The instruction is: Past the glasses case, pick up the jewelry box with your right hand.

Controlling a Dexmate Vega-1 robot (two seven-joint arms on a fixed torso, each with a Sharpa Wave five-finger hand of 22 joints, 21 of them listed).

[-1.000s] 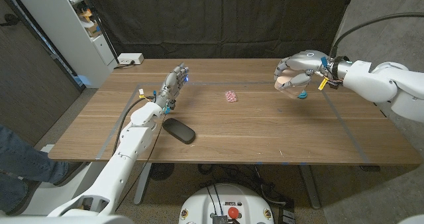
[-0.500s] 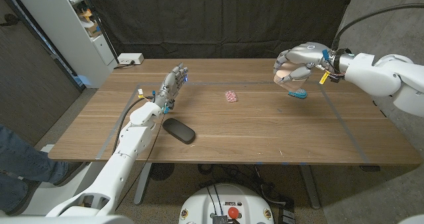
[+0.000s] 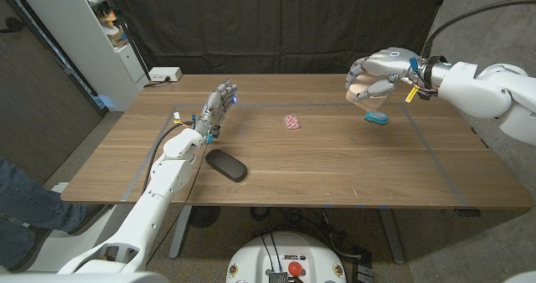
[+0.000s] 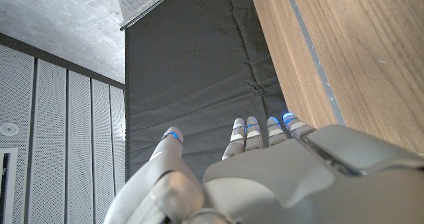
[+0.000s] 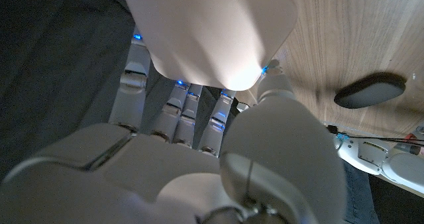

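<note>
My right hand (image 3: 378, 80) grips the box (image 5: 211, 35) above the surface (image 3: 335, 162); its wrist view shows the case (image 5: 369, 91); left hand (image 3: 218, 105) fingers spread.

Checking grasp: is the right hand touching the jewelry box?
Touching. In the right wrist view the right hand has its fingers wrapped against the pale jewelry box.

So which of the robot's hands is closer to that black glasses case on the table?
Left. The left hand stands just beyond the glasses case on the same side of the table; the right hand, holding the jewelry box, is raised far across at the opposite side.
</note>
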